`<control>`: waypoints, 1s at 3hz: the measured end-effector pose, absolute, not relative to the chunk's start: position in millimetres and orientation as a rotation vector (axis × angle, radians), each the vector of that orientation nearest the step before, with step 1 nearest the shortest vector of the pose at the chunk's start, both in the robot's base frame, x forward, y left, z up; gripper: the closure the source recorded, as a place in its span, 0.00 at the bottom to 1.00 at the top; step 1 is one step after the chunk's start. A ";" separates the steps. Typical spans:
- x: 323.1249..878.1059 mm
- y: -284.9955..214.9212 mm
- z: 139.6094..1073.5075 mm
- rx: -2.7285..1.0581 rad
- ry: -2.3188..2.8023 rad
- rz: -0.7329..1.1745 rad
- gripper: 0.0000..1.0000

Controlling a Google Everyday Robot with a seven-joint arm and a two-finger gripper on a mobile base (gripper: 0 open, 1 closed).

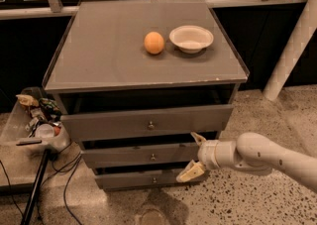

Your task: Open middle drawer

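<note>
Middle drawer point(119, 155) sits between the top drawer point(109, 125) and bottom drawer point(124, 179). We judge it not yet pulled out, and its knob point(153, 157) is ungrasped. Our gripper point(190, 157) hangs at its right end with fingers spread wide, empty. The arm point(262, 154) reaches in from the right.

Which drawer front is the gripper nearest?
The middle drawer, of medium height between the taller top drawer and slimmer bottom drawer; the gripper, jaws open, is at its right end.
</note>
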State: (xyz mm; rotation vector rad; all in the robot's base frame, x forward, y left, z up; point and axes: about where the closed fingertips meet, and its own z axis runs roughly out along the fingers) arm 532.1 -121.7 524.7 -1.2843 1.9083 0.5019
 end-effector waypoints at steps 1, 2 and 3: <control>536.8 -126.8 508.3 -1.312 1.905 0.515 0.00; 540.0 -125.3 494.8 -1.348 1.891 0.535 0.00; 542.7 -124.8 483.3 -1.370 1.875 0.548 0.00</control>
